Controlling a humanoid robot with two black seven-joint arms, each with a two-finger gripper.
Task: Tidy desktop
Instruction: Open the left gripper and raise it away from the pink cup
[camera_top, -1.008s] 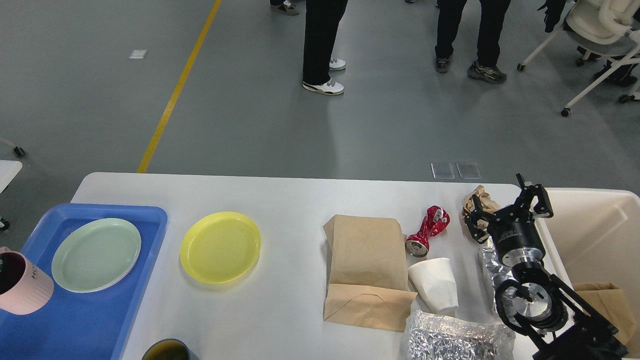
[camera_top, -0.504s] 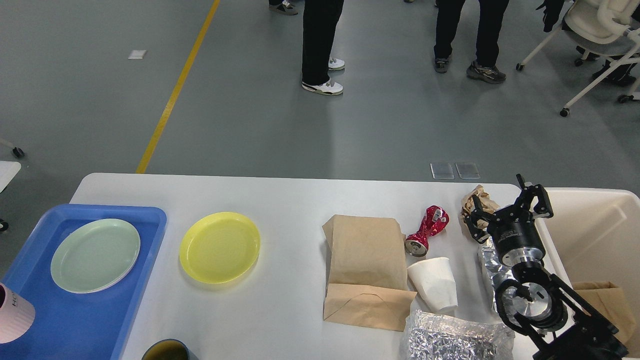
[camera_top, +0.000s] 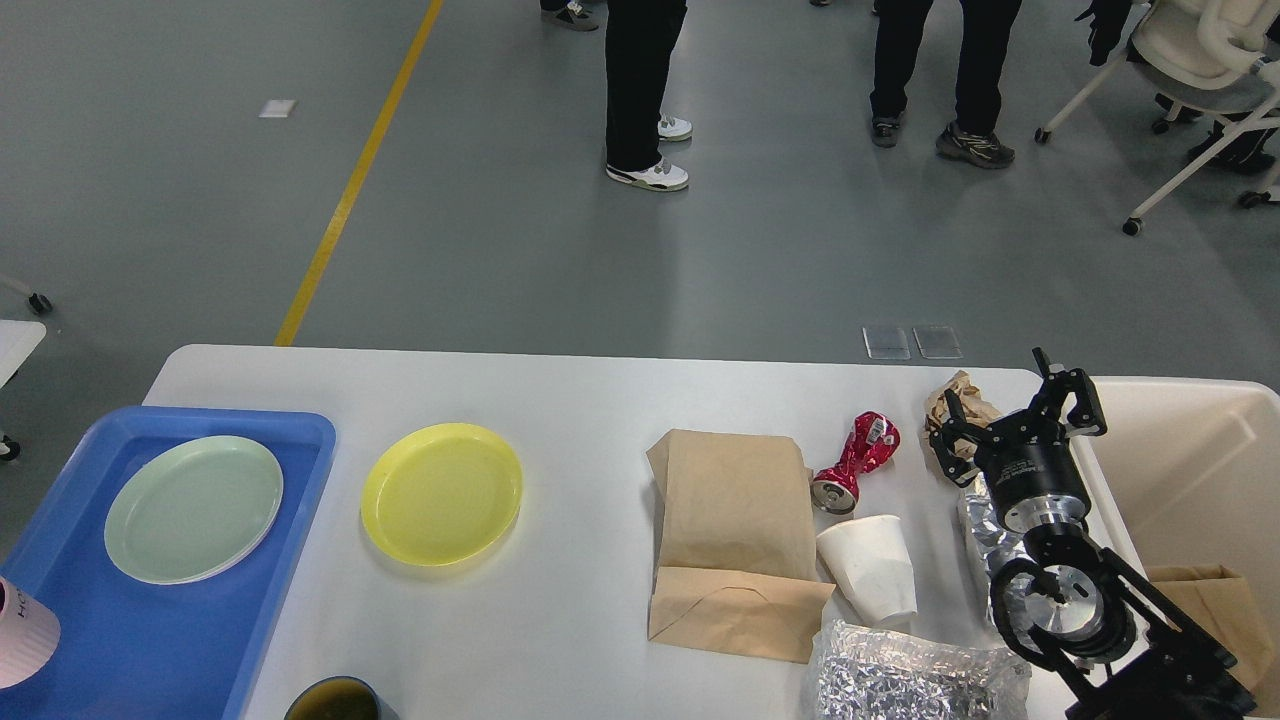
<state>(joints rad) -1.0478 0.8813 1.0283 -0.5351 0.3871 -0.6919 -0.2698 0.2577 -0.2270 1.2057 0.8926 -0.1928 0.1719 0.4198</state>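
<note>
Tabletop (camera_top: 580, 390): white, fills the lower half of the view; near edge cut off by the frame, far edge and both far corners in sight. Open room between the plate and the bag, and along the far edge.

Bin (camera_top: 1190, 450), cream, at the right edge, partly cut off; brown paper inside it.

Blue tray (camera_top: 190, 620) at the left, cut off at the corner. It holds a pale green plate (camera_top: 193, 508). Pink cup (camera_top: 25, 640) at the frame's left edge, mostly out of view; a second ago it showed far more.

Paper bag (camera_top: 735, 545) lies flat at centre right. Yellow plate (camera_top: 441, 493) just beside the tray.

Foil (camera_top: 910, 680), crumpled, cut off at the bottom. White cup (camera_top: 870, 567) on its side; crushed red can (camera_top: 855, 462) behind it.

Right claw (camera_top: 1015, 420): fingers spread, holding nothing, beside crumpled brown paper (camera_top: 950, 395); unmoved. Left claw not in sight.

Dark rim (camera_top: 335, 698) at the bottom edge; hard to identify.
</note>
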